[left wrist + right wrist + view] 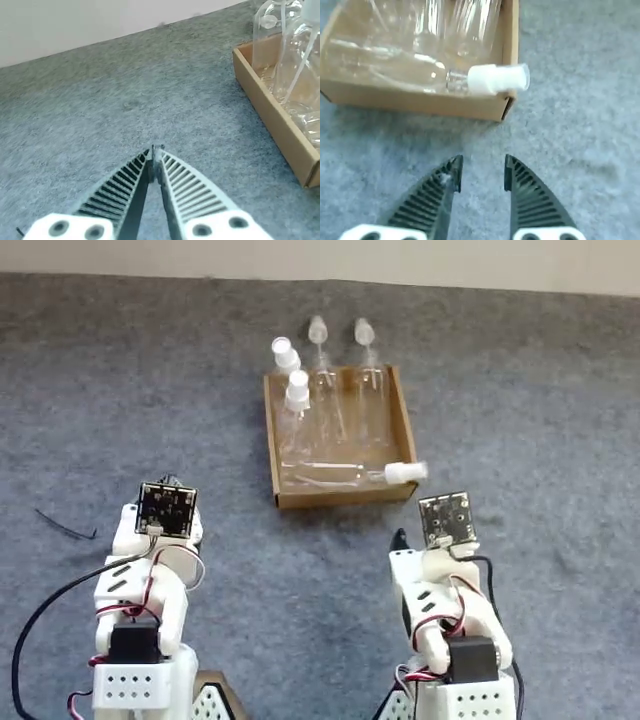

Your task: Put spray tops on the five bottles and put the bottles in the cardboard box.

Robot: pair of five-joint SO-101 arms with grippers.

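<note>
The cardboard box (277,450) sits mid-table and holds several clear bottles with white spray tops. Most stand upright, such as the one at the box's back (322,370). One bottle (395,67) lies across the box's front, its spray top (497,78) poking over the corner (405,473). My right gripper (481,172) is open and empty, low over the carpet just in front of that corner. My left gripper (156,150) is shut on nothing, over bare carpet to the left of the box (280,130), where upright bottles (300,65) show.
Grey carpet (520,390) covers the table. A thin black strip (65,527) lies on it at the left, beside the left arm. A pale wall (450,260) runs along the back edge. Both arm bases stand at the front edge.
</note>
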